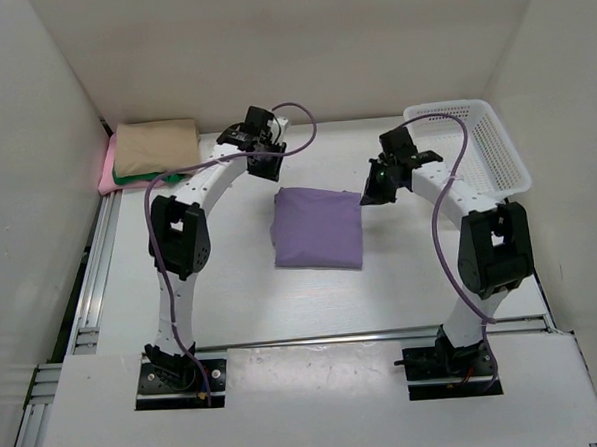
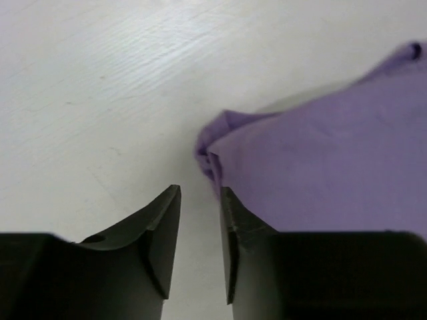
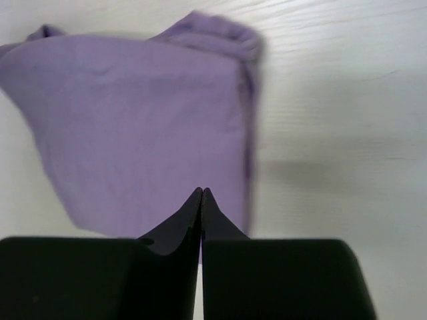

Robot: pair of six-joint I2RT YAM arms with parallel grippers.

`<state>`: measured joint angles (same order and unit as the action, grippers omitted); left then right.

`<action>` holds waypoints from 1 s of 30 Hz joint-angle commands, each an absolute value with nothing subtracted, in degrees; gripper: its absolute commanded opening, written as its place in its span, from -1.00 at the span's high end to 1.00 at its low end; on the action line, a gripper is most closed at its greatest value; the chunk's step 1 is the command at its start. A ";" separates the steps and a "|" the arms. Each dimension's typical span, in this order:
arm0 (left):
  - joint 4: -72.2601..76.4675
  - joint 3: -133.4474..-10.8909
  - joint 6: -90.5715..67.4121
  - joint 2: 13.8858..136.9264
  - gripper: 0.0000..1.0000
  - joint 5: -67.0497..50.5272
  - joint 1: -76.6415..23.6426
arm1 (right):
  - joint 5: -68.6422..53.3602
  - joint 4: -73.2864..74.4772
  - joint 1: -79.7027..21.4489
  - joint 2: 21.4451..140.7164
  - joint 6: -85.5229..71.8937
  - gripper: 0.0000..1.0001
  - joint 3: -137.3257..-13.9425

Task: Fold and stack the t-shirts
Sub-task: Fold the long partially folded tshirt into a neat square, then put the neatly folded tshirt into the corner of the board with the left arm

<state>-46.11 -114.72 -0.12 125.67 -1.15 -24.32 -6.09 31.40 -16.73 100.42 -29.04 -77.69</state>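
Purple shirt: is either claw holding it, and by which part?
Nothing is held. The left gripper is open beside a corner of the shirt; the right gripper is shut and empty above it.

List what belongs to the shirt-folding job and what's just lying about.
Job: lavender shirt, folded mid-table; tan shirt, green shirt, pink shirt, stacked far left.
Lying about: white mesh basket, far right.

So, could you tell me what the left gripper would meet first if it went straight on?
Probably the folded corner of the lavender shirt, which lies just beyond the slightly open left gripper. Depth is unclear, so it might touch the table beside that corner instead.
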 commanded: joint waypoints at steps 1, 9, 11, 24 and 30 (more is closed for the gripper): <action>-45.09 -111.72 0.00 121.99 0.22 -6.41 -26.72 | -13.26 26.98 -17.75 103.08 -32.95 0.99 -75.41; -50.54 -102.85 0.00 118.67 -1.00 -16.84 -23.74 | -10.73 30.50 -19.42 103.10 -34.10 0.12 -73.40; -49.40 -99.08 0.00 118.13 -1.00 -18.10 -23.20 | -9.67 30.50 -19.42 103.10 -34.80 0.06 -71.81; -45.00 -89.83 0.00 125.32 -0.97 -38.74 -20.39 | -11.42 26.90 -19.95 104.68 -37.09 -0.05 -66.36; -44.47 -91.14 0.00 132.44 -0.56 -45.53 -20.39 | -12.66 25.66 -19.95 104.68 -38.85 0.00 -64.95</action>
<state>-44.73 -92.38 -1.23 126.15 -43.05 -19.70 -11.38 27.38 -19.90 105.36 -37.43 -65.87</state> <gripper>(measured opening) 0.811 0.502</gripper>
